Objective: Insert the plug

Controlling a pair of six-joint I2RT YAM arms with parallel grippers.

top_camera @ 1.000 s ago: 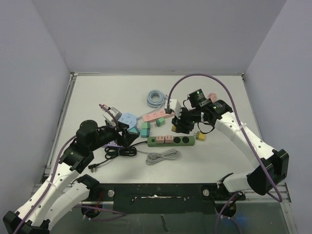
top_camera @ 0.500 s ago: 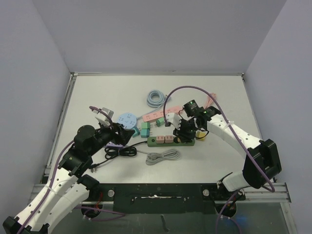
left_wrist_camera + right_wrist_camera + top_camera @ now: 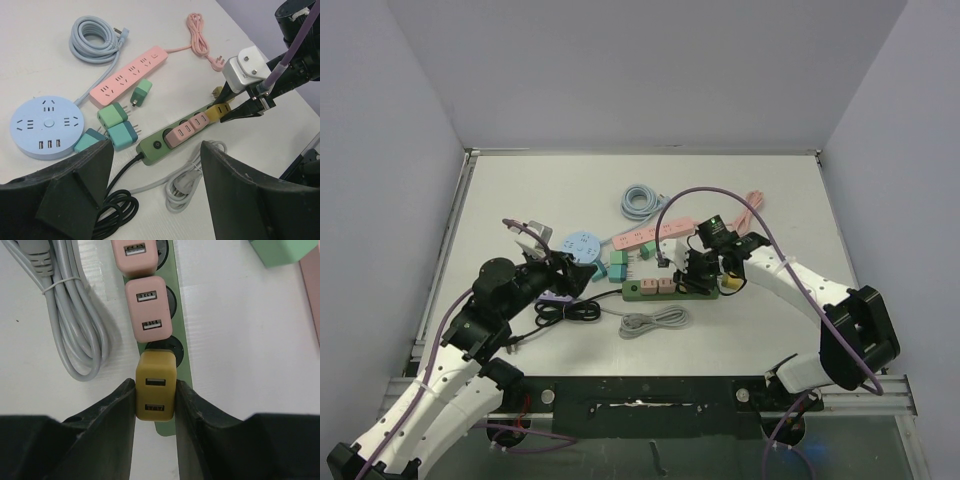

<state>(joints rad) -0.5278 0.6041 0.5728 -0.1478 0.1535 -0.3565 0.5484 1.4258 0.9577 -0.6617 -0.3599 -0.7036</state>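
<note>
Since half a second ago the right arm has eased its wrist closer onto the green power strip (image 3: 670, 289), while the left arm has hardly stirred. At the left, the left arm is bent at the elbow, its forearm reaching toward the middle of the bench (image 3: 520, 190). The left gripper (image 3: 570, 278) hangs near the round blue socket hub (image 3: 582, 245), its jaws spread wide with nothing between them. Further right, the right arm stretches in from the bench's right side, forearm sloping down to the strip. The right gripper (image 3: 155, 395) has its jaws clamped on the yellow plug (image 3: 155, 382), which sits at the strip's socket right next to the two pink plugs (image 3: 149, 310). Whether its pins are seated cannot be told.
</note>
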